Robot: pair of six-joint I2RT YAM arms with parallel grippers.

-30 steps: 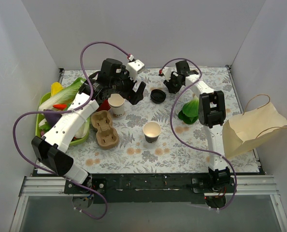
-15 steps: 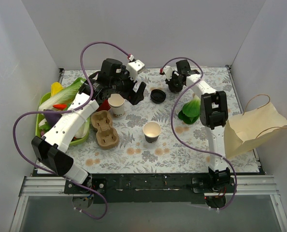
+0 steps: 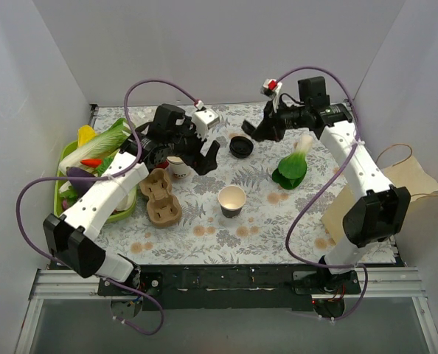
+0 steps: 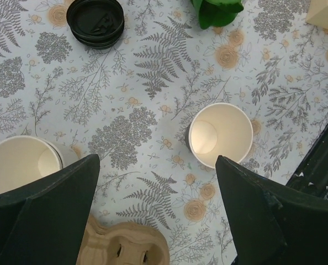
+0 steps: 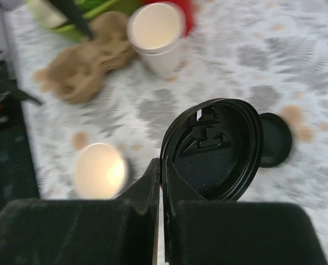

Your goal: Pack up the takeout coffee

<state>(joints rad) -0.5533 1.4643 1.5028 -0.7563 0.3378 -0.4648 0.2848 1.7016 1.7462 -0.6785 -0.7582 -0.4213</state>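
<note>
No lidded cup shows in any view. My right gripper (image 5: 162, 165) is shut on the rim of a loose black lid (image 5: 211, 149) and holds it edge-up in the air; in the top view this gripper (image 3: 262, 133) is over the back middle of the table. A lidless cream cup (image 3: 232, 200) stands mid-table, also in the left wrist view (image 4: 220, 135). A second lidless cream cup (image 3: 178, 168) stands beside the red cup (image 5: 189, 14). My left gripper (image 3: 192, 155) is open and empty above it, jaws wide (image 4: 158, 221).
Another black lid (image 3: 240, 146) lies on the table at the back. A brown pulp cup carrier (image 3: 160, 195) sits left of centre. A green basket (image 3: 60, 158) of vegetables stands at the left, bok choy (image 3: 293, 166) at the right, and a paper bag (image 3: 388, 188) at the far right.
My right arm has swung its elbow out to the right and risen, and it now holds a black lid in the air. My left gripper has shifted slightly toward the near side.
</note>
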